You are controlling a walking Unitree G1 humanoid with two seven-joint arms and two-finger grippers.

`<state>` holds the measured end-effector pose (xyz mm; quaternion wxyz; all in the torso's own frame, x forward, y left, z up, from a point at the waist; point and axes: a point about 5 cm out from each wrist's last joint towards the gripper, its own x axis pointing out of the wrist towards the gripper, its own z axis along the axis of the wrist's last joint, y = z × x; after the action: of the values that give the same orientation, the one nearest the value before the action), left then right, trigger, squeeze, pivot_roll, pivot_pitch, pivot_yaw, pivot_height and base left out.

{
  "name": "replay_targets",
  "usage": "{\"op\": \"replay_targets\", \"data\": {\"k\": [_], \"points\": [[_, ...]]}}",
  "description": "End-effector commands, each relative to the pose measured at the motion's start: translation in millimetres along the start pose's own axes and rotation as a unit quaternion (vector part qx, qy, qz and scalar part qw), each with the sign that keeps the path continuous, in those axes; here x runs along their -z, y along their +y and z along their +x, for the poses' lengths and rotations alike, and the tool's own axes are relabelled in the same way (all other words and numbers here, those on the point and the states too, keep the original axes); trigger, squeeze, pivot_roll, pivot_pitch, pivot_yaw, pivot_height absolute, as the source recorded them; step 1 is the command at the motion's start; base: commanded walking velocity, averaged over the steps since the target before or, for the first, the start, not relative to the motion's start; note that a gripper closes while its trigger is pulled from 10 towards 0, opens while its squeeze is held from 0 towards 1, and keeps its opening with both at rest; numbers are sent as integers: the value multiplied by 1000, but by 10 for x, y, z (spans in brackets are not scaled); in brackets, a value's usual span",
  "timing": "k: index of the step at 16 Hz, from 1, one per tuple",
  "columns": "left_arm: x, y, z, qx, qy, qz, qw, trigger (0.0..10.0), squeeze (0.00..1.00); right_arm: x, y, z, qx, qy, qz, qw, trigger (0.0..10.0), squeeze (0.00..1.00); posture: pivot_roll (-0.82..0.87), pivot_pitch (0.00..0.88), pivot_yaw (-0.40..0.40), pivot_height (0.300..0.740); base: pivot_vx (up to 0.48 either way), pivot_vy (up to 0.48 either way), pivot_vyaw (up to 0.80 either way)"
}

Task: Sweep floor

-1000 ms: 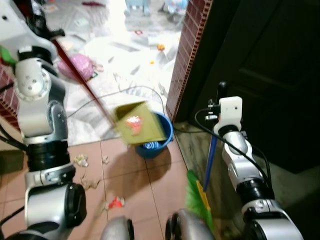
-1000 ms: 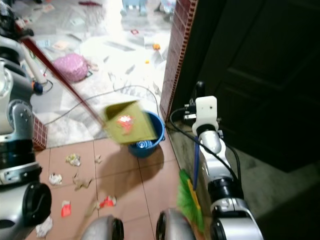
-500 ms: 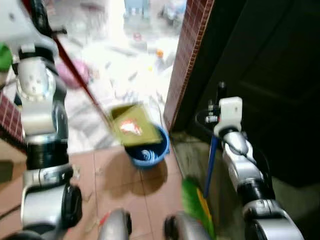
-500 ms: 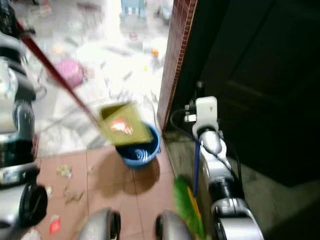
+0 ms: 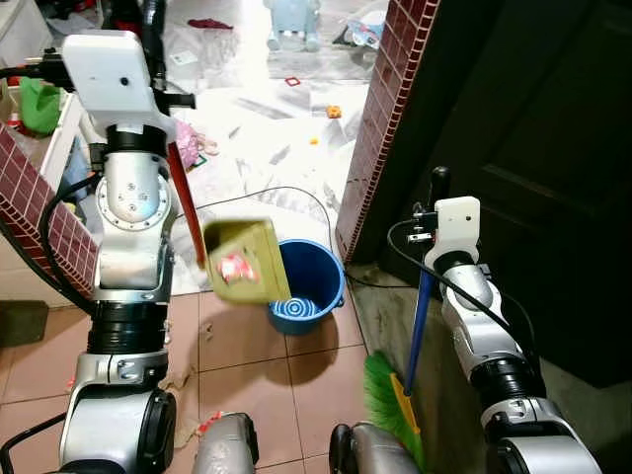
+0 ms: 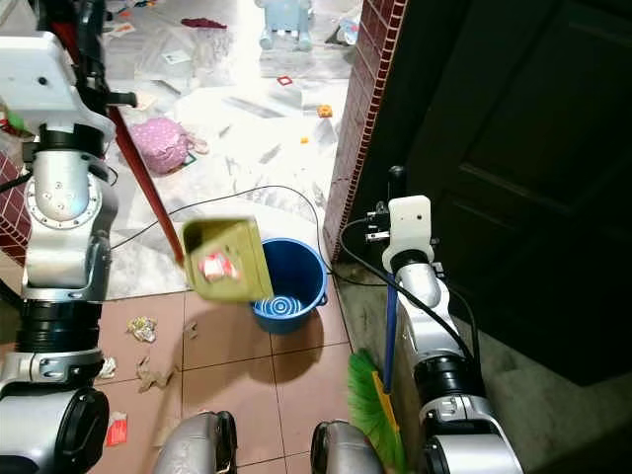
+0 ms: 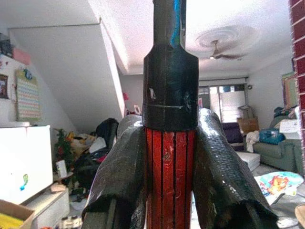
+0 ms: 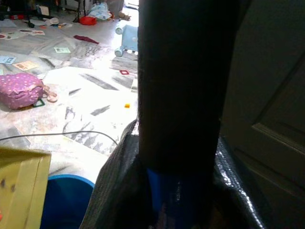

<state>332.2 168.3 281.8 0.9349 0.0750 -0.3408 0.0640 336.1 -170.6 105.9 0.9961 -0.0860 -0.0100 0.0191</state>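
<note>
Beside the blue bucket [image 5: 308, 286], on its left, the yellow-green dustpan [image 5: 242, 260] hangs tilted with red litter in it, its edge over the bucket's rim. The left gripper [image 7: 172, 162] has both black fingers [image 7: 123, 176] clamped tight around the dustpan's red handle [image 5: 185, 193]. To the bucket's right, the right gripper [image 8: 183, 186] is closed on the blue broom handle [image 5: 421, 311], the green broom head [image 5: 387, 395] resting on the floor. Paper scraps [image 6: 141, 329] lie on the brown tiles left of the bucket.
</note>
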Motion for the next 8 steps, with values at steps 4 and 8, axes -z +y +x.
{"op": "replay_targets", "data": {"k": [4,8], "points": [[-124,-199,10,38,-51,2,998,10000,0,-137,-50,50,13,-25,-4,1000,10000,0,-42,117,-29,740,0,0,0],[-236,-915,-274,197,-88,-43,976,10000,0,-129,-28,35,11,-27,-2,1000,10000,0,-38,115,-27,740,0,0,0]]}}
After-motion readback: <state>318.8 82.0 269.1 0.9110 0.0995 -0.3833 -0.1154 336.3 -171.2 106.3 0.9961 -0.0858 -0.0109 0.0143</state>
